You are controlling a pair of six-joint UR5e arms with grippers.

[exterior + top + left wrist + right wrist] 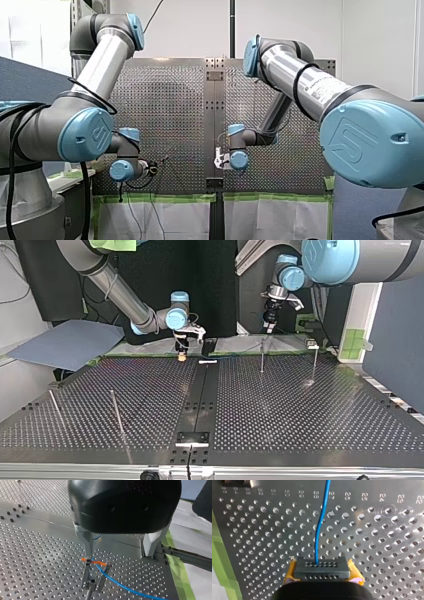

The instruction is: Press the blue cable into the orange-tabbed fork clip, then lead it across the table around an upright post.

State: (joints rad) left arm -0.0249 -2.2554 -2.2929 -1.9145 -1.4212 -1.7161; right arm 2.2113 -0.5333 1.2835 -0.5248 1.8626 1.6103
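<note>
In the left wrist view the fork clip [96, 576] stands upright on the perforated table, orange tabs on its two prongs. The blue cable [120, 585] runs between the prongs at tab height and away over the plate. My left gripper [118, 555] hangs open and wide just above the clip, one metal finger [88, 543] reaching down to the orange tab; nothing is held. In the right wrist view my right gripper [322, 571], with yellow pads, is shut on a black block on the blue cable [318, 530], which leads straight ahead over the holes. In the top view my right gripper [181, 355] is low over the table's far edge, and my left gripper [270, 322] is higher.
Thin upright posts stand on the table: two [261, 357] [314, 362] at the top view's far right, two [117, 412] [55, 405] at its near left. Green tape [178, 572] marks the table edge beside the clip. A grey-blue sheet [65, 342] lies off the far left corner.
</note>
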